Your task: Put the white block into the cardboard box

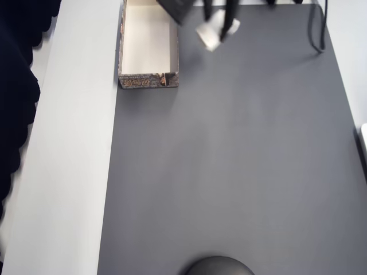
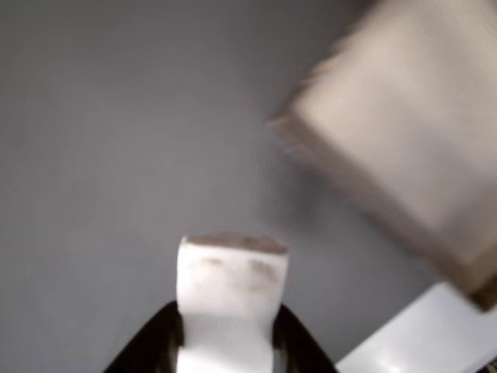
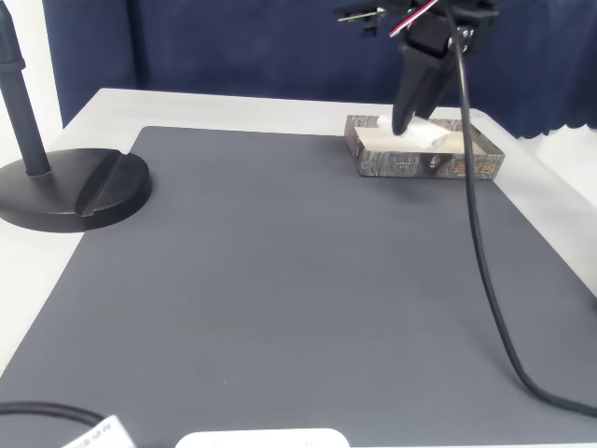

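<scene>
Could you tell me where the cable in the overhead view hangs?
The cable loops far right.

A pale tabletop carries a dark grey mat that covers most of it. In the fixed view the mat's ribbed surface runs from the near edge back toward 12 o'clock, with bare white margin showing at 9 and at 3 o'clock. The cardboard box lies at the mat's far corner, toward 1 o'clock, one long patterned wall facing the camera. A black round stand base rests at 9 o'clock, overlapping the mat's edge. A black cable trails down onto the mat at 4 o'clock.
</scene>
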Robot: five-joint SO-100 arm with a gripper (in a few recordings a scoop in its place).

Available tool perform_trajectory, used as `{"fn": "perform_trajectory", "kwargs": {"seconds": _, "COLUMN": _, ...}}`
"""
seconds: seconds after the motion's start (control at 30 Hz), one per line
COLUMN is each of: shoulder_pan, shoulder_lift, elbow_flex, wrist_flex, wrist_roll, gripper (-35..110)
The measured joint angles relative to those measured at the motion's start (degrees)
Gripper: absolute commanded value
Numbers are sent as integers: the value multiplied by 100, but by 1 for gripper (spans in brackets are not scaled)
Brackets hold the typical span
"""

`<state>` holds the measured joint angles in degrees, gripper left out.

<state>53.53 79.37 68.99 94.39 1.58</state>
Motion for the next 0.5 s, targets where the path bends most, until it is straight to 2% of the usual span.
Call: {"fn": "perform_trajectory", "kwargs": {"seconds": 0.5, "shoulder_pan": 1292, "shoulder_lift": -580, "elbow_flex": -545, "wrist_flex": -202, "wrist_roll": 1169, "gripper": -2}}
